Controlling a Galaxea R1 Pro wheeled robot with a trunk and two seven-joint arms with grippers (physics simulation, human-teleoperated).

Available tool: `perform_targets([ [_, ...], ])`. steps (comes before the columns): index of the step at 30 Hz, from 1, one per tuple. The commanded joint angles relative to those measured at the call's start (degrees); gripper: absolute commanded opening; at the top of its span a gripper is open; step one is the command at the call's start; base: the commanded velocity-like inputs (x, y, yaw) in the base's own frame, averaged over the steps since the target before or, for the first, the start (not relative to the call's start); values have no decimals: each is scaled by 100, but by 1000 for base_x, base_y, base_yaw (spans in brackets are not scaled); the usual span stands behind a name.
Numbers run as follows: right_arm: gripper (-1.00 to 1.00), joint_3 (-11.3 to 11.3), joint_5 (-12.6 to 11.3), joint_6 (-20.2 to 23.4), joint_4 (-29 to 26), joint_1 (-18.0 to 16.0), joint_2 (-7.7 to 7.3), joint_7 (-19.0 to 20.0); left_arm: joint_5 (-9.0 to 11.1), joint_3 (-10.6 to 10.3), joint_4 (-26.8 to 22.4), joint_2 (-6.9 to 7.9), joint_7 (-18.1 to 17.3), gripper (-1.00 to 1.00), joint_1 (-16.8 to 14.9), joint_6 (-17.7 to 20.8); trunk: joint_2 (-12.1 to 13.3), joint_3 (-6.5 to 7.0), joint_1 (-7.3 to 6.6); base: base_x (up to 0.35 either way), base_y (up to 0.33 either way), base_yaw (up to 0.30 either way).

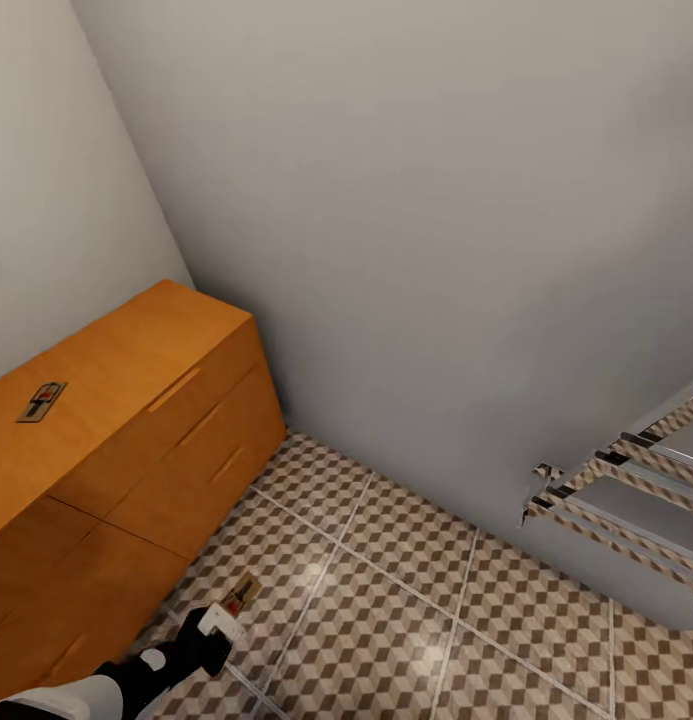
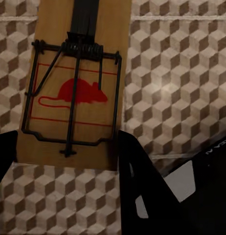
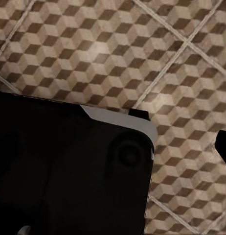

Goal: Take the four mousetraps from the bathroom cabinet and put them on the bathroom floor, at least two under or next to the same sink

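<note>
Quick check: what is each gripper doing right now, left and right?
Left gripper: closed on a mousetrap, above the bathroom floor.
Right gripper: cannot be told; the fingers are not clear.

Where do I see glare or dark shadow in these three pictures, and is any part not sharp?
Head view: pale glare spots on the bathroom floor; the picture is sharp. Left wrist view: the mousetrap is sharp, the dark fingers beside it look soft. Right wrist view: faint floor glare, a large black shape hides detail.
</note>
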Motion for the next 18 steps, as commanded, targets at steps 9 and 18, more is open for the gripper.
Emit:
perform_targets([
  [9, 100, 8, -21, 218, -788, -3, -274, -322, 1422, 22, 28, 45, 226, -100, 805, -949, -9, -8, 3, 0, 0, 0],
  [18, 100, 8, -13, 1086, -1857, -3, -294, -939, 1926, 22, 40, 38, 1605, -100, 1487, -1951, -9, -8, 3, 0, 0, 0],
])
